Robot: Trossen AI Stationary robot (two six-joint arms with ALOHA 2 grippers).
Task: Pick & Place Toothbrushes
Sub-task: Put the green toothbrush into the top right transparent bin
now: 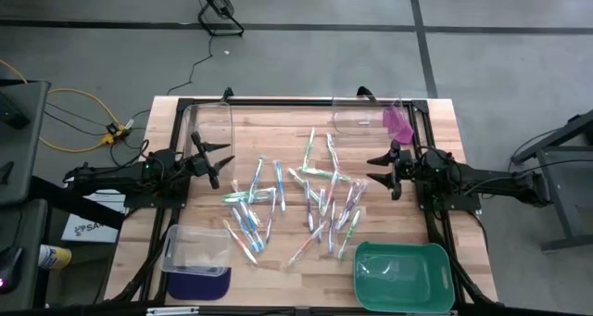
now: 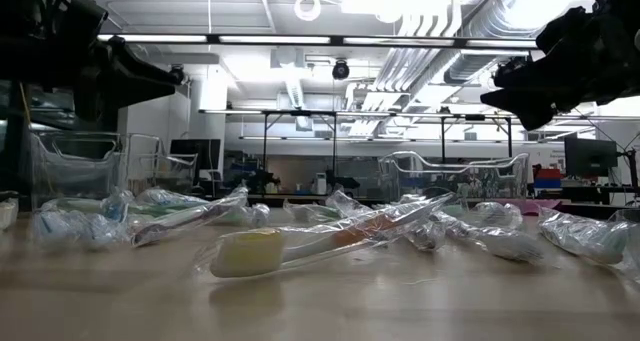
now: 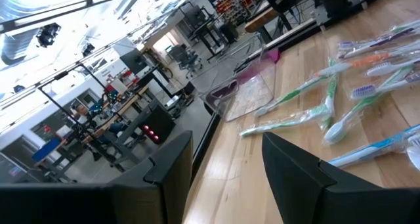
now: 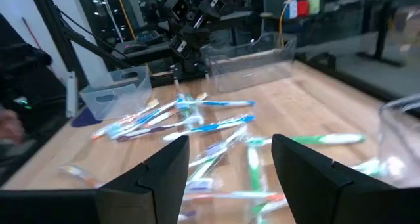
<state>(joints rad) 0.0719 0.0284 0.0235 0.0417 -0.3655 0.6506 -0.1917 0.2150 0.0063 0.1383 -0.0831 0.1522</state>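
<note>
We saw a pale wood table (image 1: 278, 121) in a bright workshop, with thin wrapped toothbrushes (image 1: 315, 191) scattered on it. Both grippers, left (image 1: 218, 160) and right (image 1: 378, 170), stood open and held nothing.

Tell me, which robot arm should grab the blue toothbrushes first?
Probably the left gripper: it is open, and the blue toothbrushes lie on its side. The right gripper, also open, hovers beyond the pile.

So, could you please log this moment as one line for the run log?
left gripper: open, empty, beside pile | right gripper: open, empty, beside pile | toothbrushes: scattered mid-table
</note>
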